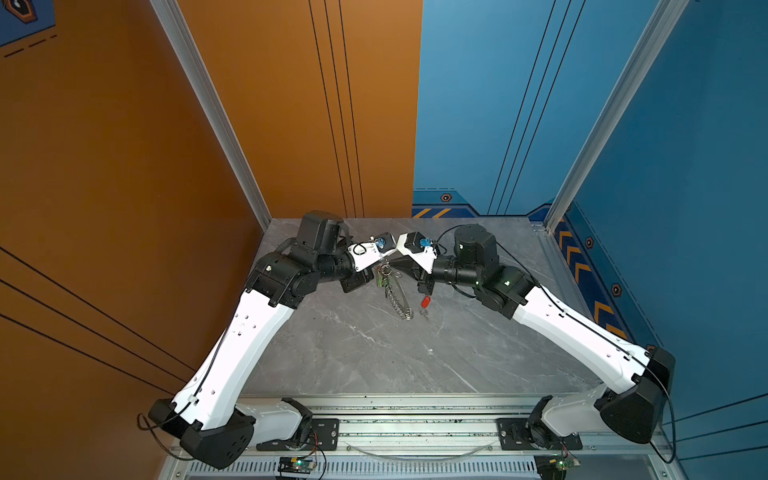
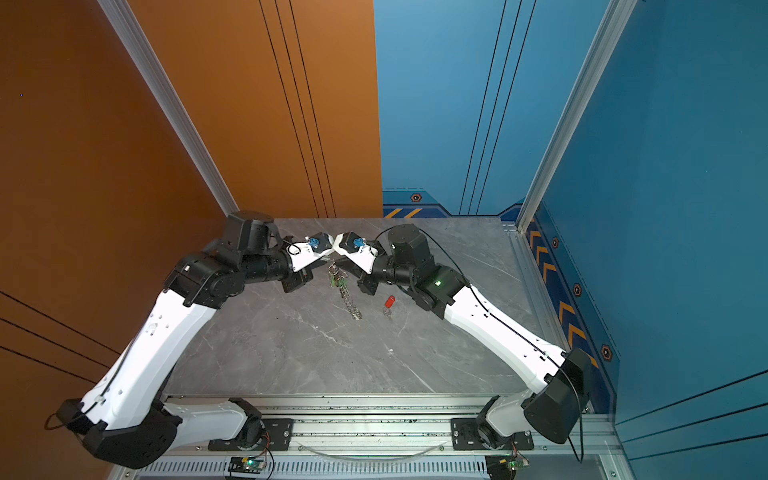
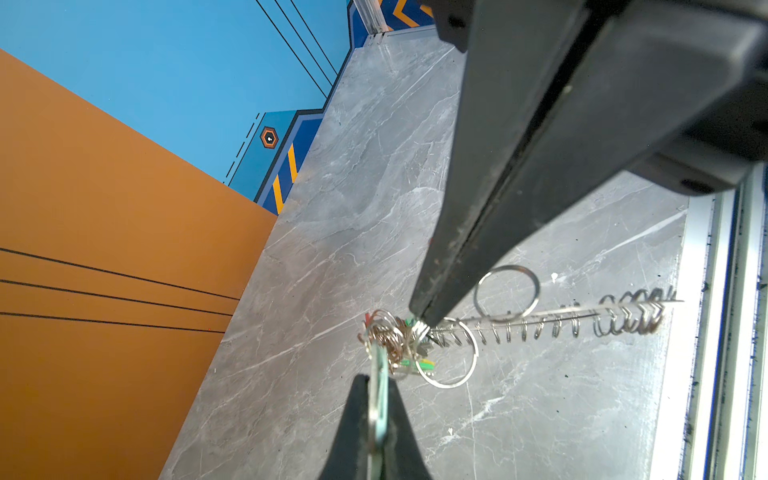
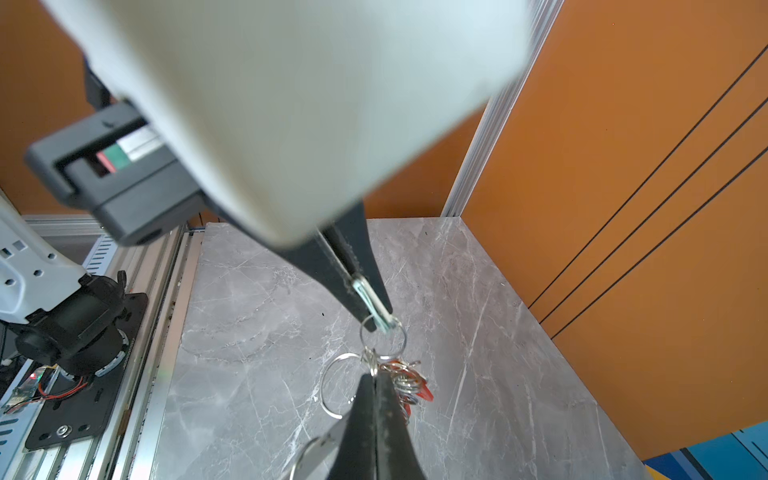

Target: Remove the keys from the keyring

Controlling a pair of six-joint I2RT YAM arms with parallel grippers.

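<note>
Both grippers meet above the middle of the table. The keyring (image 1: 398,300) hangs between them, its long loop lined with wire rings. My left gripper (image 3: 376,380) is shut on a key with a pale mint tag (image 3: 380,409), which hangs from a split ring (image 4: 382,337). My right gripper (image 4: 375,376) is shut on the keyring, beside a bunch of rings and keys with red tags (image 4: 423,392) and green tags (image 3: 424,365). A loose key with a red tag (image 1: 424,302) lies on the table under the right arm.
The grey marble table (image 1: 353,353) has an aluminium rail (image 1: 415,415) along its front edge. Orange and blue walls stand behind and at both sides. The two wrists nearly touch over the keyring.
</note>
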